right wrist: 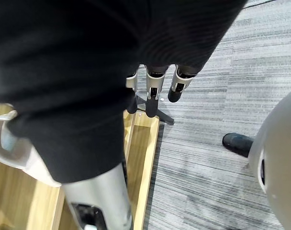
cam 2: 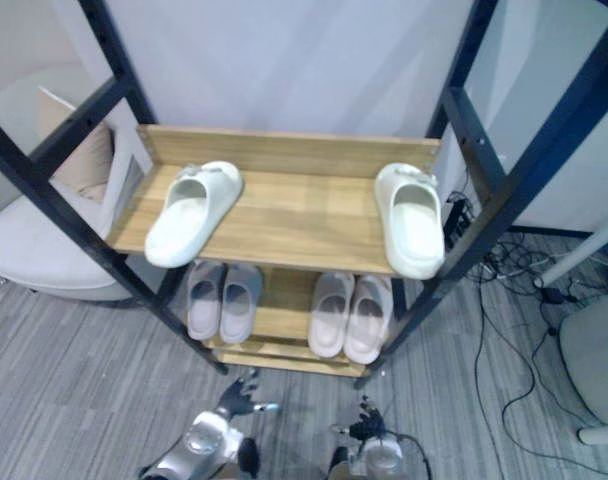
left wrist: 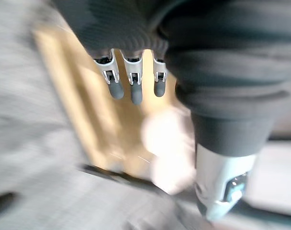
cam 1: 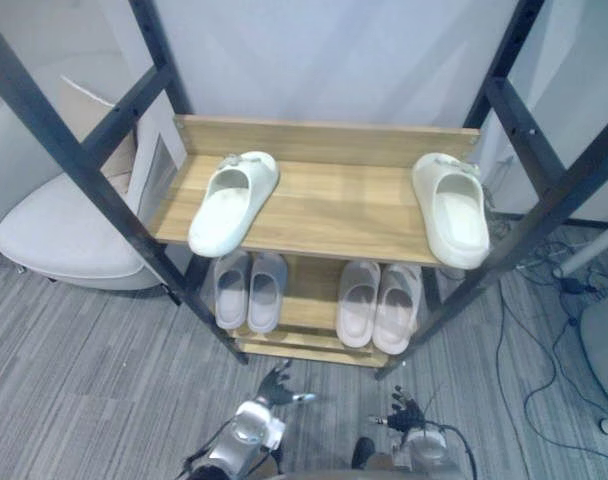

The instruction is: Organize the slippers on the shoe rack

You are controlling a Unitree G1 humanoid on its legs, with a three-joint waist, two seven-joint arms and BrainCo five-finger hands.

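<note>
**A:** Where are the slippers?

**B:** On the top shelf of the light-wood, black-framed shoe rack (cam 1: pixel 334 210), well apart. The left cream foam slipper (cam 1: pixel 232 200) is skewed, the right cream foam slipper (cam 1: pixel 454 208) runs front to back, and both heels overhang.

**A:** Hands?

**B:** The left hand (cam 1: pixel 274 385) and right hand (cam 1: pixel 404 408) are low before the rack, fingers spread, empty. Each is nearer its own side's slipper.

The shoe rack's top shelf (cam 1: pixel 334 205) is showing pale, matt wood grain, its frame (cam 1: pixel 84 172) looking like dark matt metal. The left cream slipper (cam 1: pixel 232 203) and right cream slipper (cam 1: pixel 454 210) are looking smooth, matt and rubbery. The grey carpet (cam 1: pixel 84 380) is showing a ribbed weave.
</note>
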